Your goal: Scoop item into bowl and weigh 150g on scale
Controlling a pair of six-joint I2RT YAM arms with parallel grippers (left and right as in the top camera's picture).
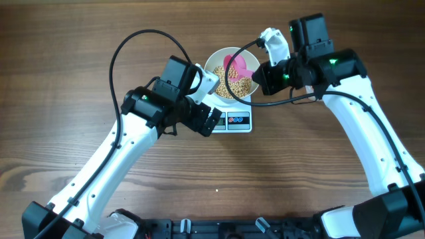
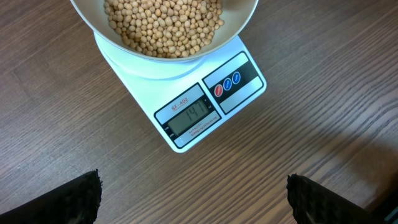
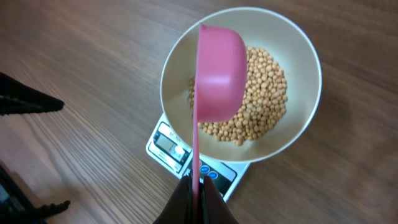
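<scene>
Shut on the pink scoop (image 3: 219,71), the right end effector (image 3: 198,186) is holding it tipped over the white bowl (image 3: 298,50) of soybeans (image 3: 261,99) on the scale (image 2: 211,93) near the worktop's (image 2: 323,124) middle, while the empty left end effector (image 2: 196,199) is hanging wide open and the display (image 2: 188,118) is seemingly reading just under target.

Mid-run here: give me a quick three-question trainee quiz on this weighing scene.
1. True or false: the round white bowl of pale tan beans sits on the small white square digital scale.
2. Fill in: the left gripper is ____ (open or shut).
3. The pink plastic scoop over the bowl is held by: A the left gripper, B the right gripper, C nothing.
Key: 1 true; 2 open; 3 B.
</scene>
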